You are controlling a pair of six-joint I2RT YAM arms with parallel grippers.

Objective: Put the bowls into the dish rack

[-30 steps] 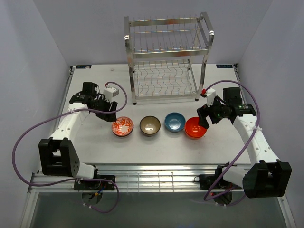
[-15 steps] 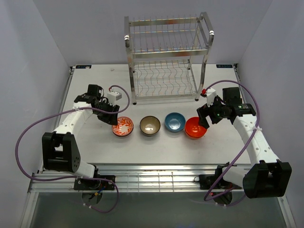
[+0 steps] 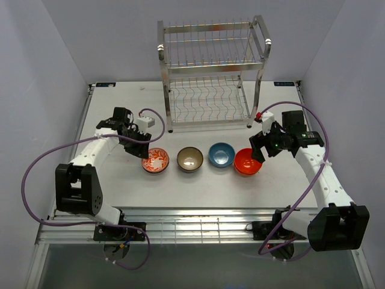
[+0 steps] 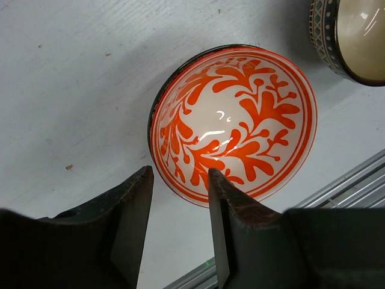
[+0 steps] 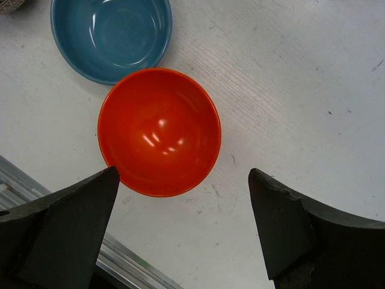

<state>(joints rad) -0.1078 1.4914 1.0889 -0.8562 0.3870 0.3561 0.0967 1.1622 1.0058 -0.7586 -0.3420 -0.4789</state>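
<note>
White table [image 3: 283, 108], rack [image 3: 210, 66] at rear, bowls [image 3: 221, 154] in row
Left gripper [image 4: 179, 180] narrowly parted over patterned bowl [image 4: 240, 114] rim; right gripper [image 5: 182, 180] spread wide over orange bowl [image 5: 159, 129]; nothing is gripped

A white, scuffed tabletop [image 3: 198, 186] stood between pale lavender walls [image 3: 42, 66]; an aluminium rail [image 3: 204, 224] edged its near side.

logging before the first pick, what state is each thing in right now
red-and-white patterned bowl, upright, empty, not racked
brown bowl, upright, empty, not racked
blue bowl, upright, empty, not racked
orange-red bowl, upright, empty, not racked
dish rack, standing, both tiers empty
left gripper, open, over the patterned bowl's rim
right gripper, open wide, over the orange-red bowl
</note>
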